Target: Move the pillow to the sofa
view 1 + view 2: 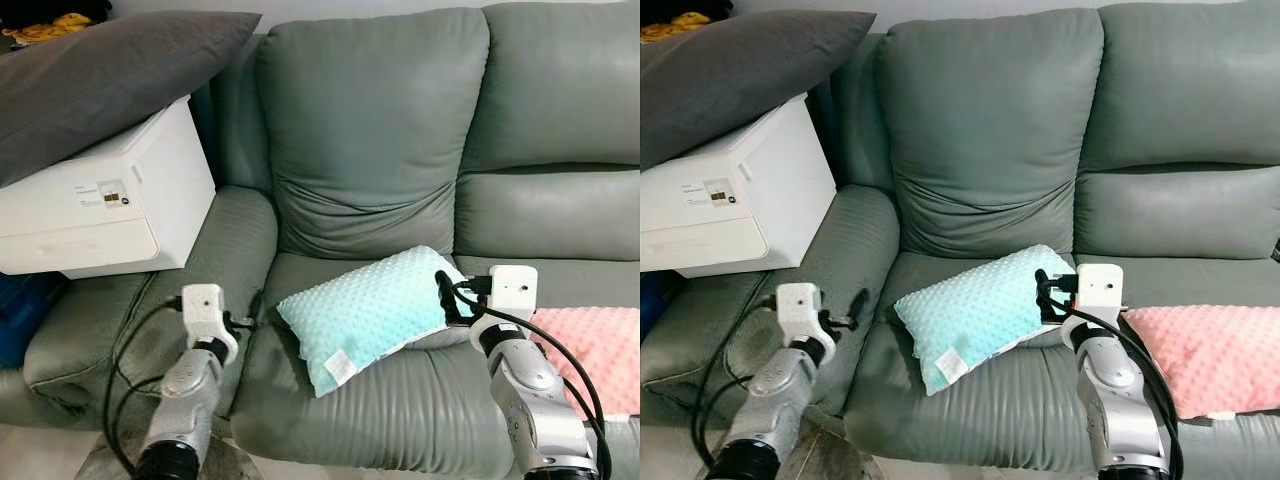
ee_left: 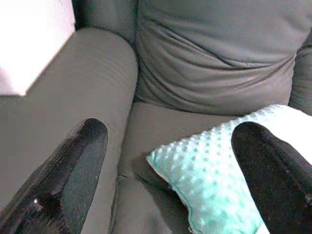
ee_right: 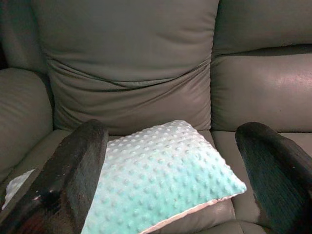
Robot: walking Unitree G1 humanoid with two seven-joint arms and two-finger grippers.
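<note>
A mint-green dotted pillow (image 1: 370, 315) lies flat on the grey sofa's seat cushion (image 1: 400, 400), tilted with its label corner toward the front. My left gripper (image 1: 252, 312) hovers just off the pillow's left corner, over the gap by the armrest. In the left wrist view its fingers (image 2: 73, 175) stand wide apart, open and holding nothing. My right gripper (image 1: 446, 293) sits at the pillow's right end, just above it. It is open too, and in the right wrist view the pillow (image 3: 161, 180) lies between and beyond its fingers (image 3: 73, 175).
A pink dotted pillow (image 1: 600, 345) lies on the seat to the right. A white box-shaped appliance (image 1: 110, 205) rests on the left armrest (image 1: 225, 250), with a large dark grey cushion (image 1: 100, 70) on top. Something blue (image 1: 15, 315) is at the far left.
</note>
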